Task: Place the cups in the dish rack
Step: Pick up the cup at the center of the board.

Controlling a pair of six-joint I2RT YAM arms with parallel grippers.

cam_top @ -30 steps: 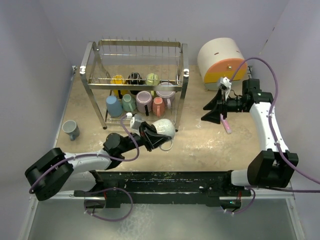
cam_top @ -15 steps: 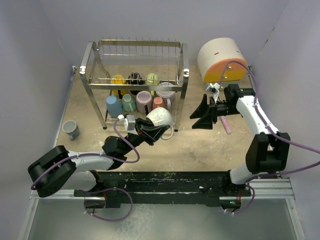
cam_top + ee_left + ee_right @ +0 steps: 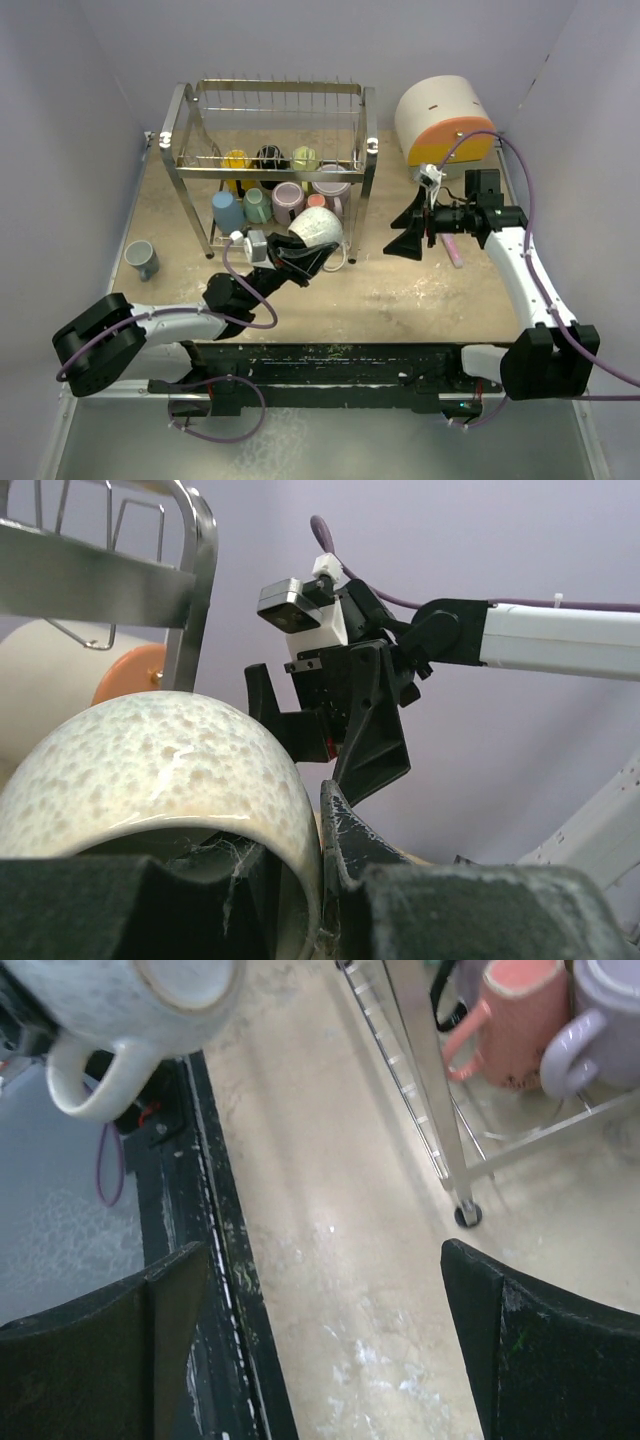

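My left gripper (image 3: pixel 297 260) is shut on the rim of a white speckled cup (image 3: pixel 316 230), one finger inside and one outside, lifted by the front right corner of the dish rack (image 3: pixel 368 150). The left wrist view has this cup (image 3: pixel 150 770) filling the lower left. Several cups sit in the rack: yellow (image 3: pixel 236 159), black (image 3: pixel 270 156) and pale green (image 3: pixel 304 157) at the back, blue (image 3: pixel 228 211), teal (image 3: pixel 257 205) and purple (image 3: pixel 288 202) in front. A grey-blue cup (image 3: pixel 141 259) stands on the table at the left. My right gripper (image 3: pixel 405 232) hangs open and empty right of the rack.
A cream-and-orange drawer box (image 3: pixel 440 120) stands at the back right, with a pink stick (image 3: pixel 452 248) lying in front of it under my right arm. In the right wrist view a rack foot (image 3: pixel 466 1215) stands beside a salmon cup (image 3: pixel 515 1025). Walls close in on both sides.
My left gripper has carried the white cup up and back toward the rack's front right corner. My right gripper has shifted left toward the rack and its jaws have spread wider.
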